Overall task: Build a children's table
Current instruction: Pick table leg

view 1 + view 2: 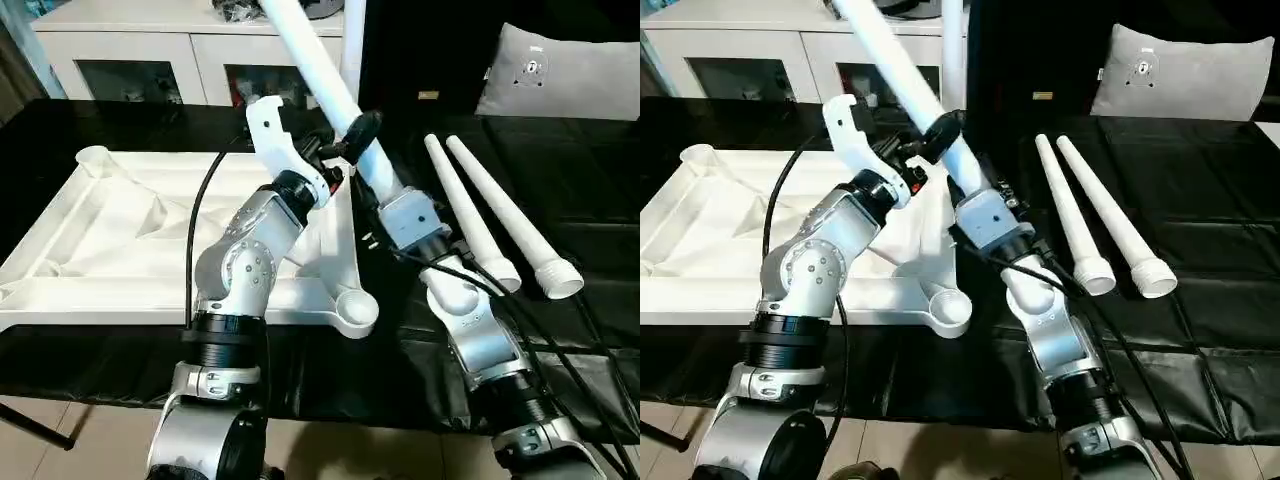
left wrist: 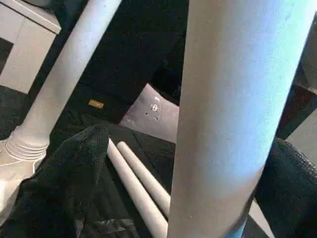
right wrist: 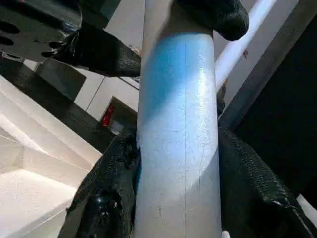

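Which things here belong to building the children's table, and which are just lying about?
Job:
- tabletop, underside up
- tube leg gripped by the right gripper
- leg already standing in a corner socket
- two spare legs on the black surface

Lying about:
- white cabinet
- grey cushion

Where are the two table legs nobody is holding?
The two loose legs lie side by side on the black cover, to the right of the right claw, below the grey cushion.
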